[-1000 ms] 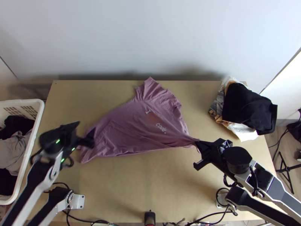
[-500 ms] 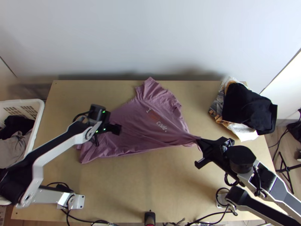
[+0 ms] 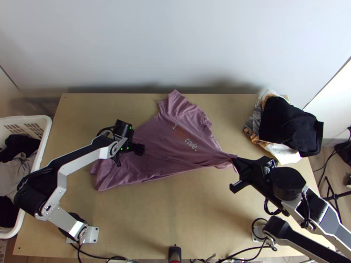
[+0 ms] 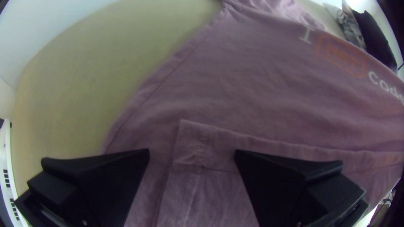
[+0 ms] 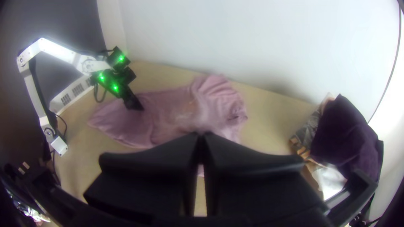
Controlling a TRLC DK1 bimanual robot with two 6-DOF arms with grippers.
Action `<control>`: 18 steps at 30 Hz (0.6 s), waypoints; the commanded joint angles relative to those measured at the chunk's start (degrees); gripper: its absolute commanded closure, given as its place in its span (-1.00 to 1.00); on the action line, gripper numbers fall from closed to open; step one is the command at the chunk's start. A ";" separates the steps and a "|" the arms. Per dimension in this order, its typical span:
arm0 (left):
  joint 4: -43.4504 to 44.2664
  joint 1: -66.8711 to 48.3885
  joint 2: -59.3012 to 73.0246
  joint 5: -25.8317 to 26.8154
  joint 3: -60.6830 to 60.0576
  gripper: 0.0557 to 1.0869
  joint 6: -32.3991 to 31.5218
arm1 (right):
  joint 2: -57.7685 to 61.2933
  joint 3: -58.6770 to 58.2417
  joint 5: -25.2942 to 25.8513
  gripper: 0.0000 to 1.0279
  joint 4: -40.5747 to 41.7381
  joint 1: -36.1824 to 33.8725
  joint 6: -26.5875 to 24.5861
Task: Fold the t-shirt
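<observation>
The mauve t-shirt (image 3: 175, 158) is sprawling across the frame's middle on the desk (image 3: 184, 219), its bunched end stretching to the right gripper (image 3: 235, 162), whose fingers are grasping it. The left gripper (image 3: 140, 149) is poising parted fingers over the cloth, left of centre.

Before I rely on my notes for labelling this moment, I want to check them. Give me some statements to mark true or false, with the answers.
1. The right gripper is shut on a gathered part of the t-shirt. True.
2. The left gripper is pinching a sleeve. False: the left gripper's fingers are apart over the shirt's body.
3. The shirt's print faces up. True.
4. The t-shirt is a neat folded rectangle. False: it lies mostly spread, drawn to a point at the right gripper.
5. A pile of cloth with a black piece on top lies at the table's right side. True.
</observation>
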 commanded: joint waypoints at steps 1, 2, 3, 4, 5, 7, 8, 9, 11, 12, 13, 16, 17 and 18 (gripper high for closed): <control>-0.57 -1.29 1.01 -0.67 0.30 -0.86 -1.10 | 0.19 0.58 0.13 0.95 -0.20 -0.46 -0.11; -1.01 -1.91 0.75 -0.58 0.21 -0.74 -1.27 | 0.19 0.58 0.13 0.95 -0.29 -0.55 -0.20; -1.45 -2.61 0.66 -0.58 0.12 -0.64 -1.27 | 0.19 0.58 0.21 0.95 -0.29 -0.55 -0.20; -2.15 -3.31 0.48 -0.58 0.04 -0.52 -1.27 | 0.19 0.58 0.21 0.95 -0.29 -0.55 -0.20; -2.33 -4.11 0.31 -0.67 -0.23 -0.44 -1.19 | 0.19 0.58 0.21 0.95 -0.29 -0.55 -0.28; -2.50 -5.07 -0.31 -0.67 -0.67 -0.44 -1.19 | 0.19 0.58 0.30 0.95 -0.38 -0.64 -0.46; -2.86 -5.34 -0.66 -0.58 -0.76 -0.44 -1.27 | 0.19 0.50 0.39 0.95 -0.29 -0.64 -0.72; -2.94 -5.42 -1.01 -0.58 -0.84 -0.40 -1.36 | 0.19 0.50 0.48 0.95 -0.29 -0.64 -0.72; -2.77 -5.69 -1.54 -0.58 -1.28 0.29 -0.92 | 0.19 0.50 0.65 0.95 -0.29 -0.73 -0.81; -2.50 -5.69 -1.54 -0.58 -1.37 0.76 -0.92 | 0.19 0.58 0.65 0.95 -0.29 -0.81 -0.81; -2.77 -5.69 -1.36 -0.58 -1.46 0.91 -0.75 | 0.19 0.67 0.65 0.95 -0.29 -0.90 -0.81; -2.77 -5.78 -1.27 -0.76 -1.90 0.92 -0.22 | 0.19 0.85 0.74 0.95 -0.29 -1.08 -0.90; -2.86 -5.60 -1.27 -0.76 -1.90 0.92 -0.13 | 0.19 0.85 0.74 0.95 -0.38 -1.17 -0.99; -2.86 -5.34 -1.45 -0.76 -1.81 0.92 -0.13 | 0.19 0.85 0.83 0.95 -0.38 -1.17 -1.07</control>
